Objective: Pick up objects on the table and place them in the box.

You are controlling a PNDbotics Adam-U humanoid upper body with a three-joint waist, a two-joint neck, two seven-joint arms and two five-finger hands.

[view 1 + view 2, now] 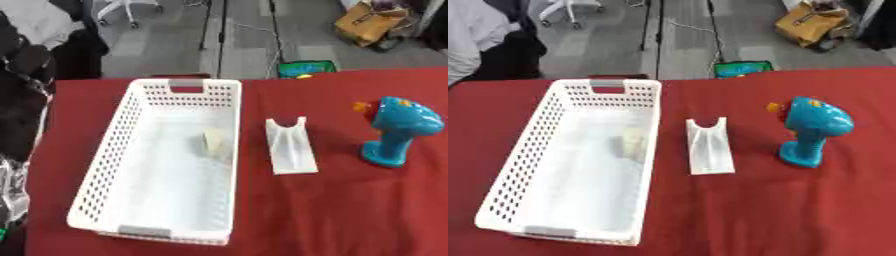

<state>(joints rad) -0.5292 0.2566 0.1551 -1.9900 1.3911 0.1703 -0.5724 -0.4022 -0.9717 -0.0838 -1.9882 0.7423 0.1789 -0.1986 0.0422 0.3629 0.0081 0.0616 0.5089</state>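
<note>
A white perforated basket (103, 150) lies lengthwise on the left half of the red table (350, 210). Inside it, against the right wall, sits a small pale block (213, 141). Just right of the basket lies a white ramp-shaped piece (290, 147) with a notched far end. Further right a blue toy drill (398, 130) with an orange tip stands upright on its base. A black and silver shape at the left edge of the left eye view looks like my left arm and hand (24, 65), off the table and apart from all objects. My right hand shows in no view.
The table's far edge runs just behind the basket. Beyond it on the floor are a green object (306, 68), tripod legs, an office chair and a brown bag (372, 22). A person in grey sits at the far left corner.
</note>
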